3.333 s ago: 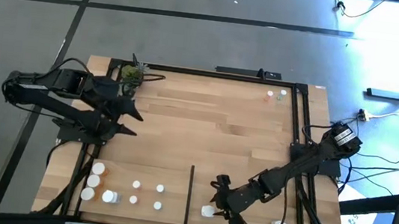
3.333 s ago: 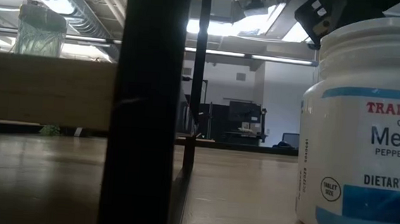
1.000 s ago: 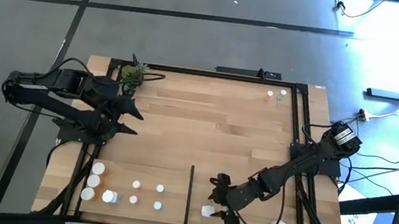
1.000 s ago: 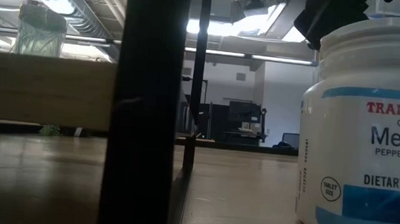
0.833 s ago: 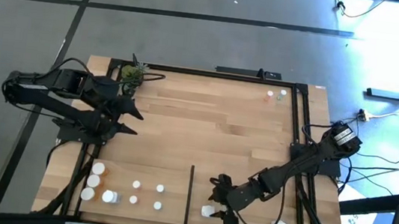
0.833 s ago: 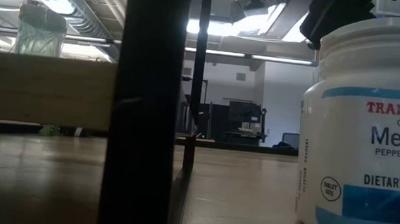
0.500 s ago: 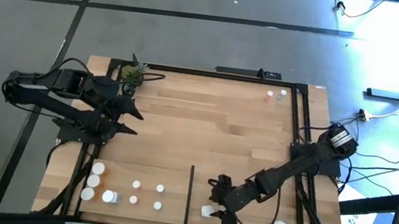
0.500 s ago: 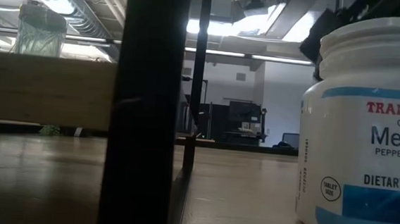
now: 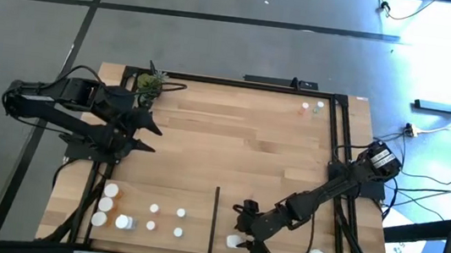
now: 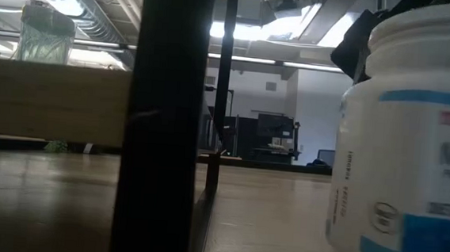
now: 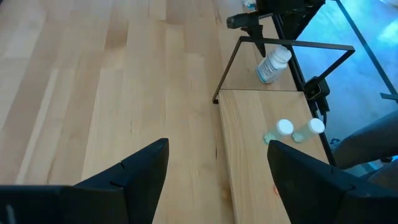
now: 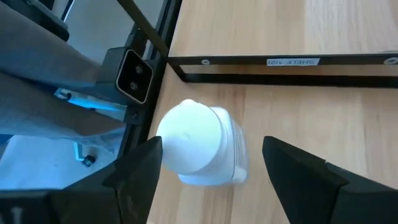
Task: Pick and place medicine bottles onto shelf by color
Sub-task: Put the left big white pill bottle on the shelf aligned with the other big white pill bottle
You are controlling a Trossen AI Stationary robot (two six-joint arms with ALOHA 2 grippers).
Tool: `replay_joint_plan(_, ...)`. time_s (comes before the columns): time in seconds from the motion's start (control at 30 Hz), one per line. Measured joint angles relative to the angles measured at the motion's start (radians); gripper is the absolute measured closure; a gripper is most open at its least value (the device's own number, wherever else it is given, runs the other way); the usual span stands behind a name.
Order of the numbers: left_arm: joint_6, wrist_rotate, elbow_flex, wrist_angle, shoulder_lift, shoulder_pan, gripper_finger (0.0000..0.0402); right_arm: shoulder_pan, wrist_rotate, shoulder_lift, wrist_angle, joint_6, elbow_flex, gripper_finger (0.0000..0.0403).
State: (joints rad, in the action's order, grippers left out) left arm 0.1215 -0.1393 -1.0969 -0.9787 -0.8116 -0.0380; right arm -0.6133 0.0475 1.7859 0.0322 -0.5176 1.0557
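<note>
Right wrist view: open right end effector point(image 12: 208, 171) straddles white bottle point(image 12: 200, 144) beside divider strip point(image 12: 280, 62).

Right gripper point(image 9: 245, 241) low, jaws spread.

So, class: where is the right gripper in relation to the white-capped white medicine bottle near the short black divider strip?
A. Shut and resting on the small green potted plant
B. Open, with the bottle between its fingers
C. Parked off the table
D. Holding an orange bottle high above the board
B: the right wrist view shows the white-capped white medicine bottle between the spread fingers of the right gripper, and the high view places it just right of the short black divider strip.
</note>
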Motion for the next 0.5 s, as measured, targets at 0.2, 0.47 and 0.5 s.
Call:
replay_joint_plan(0.2,0.0,0.0,0.0,0.0,0.0,0.0,0.0134,0.002,-0.007,0.0,0.003,-0.024,0.009,0.0123)
replay_joint_plan(0.47,0.0,0.0,0.0,0.0,0.0,0.0,0.0134,0.002,-0.007,0.0,-0.006,-0.017,0.025,0.0123)
replay_joint_plan(0.5,0.0,0.0,0.0,0.0,0.0,0.0,0.0134,0.003,-0.007,0.0,-0.005,-0.008,0.023,0.0123)
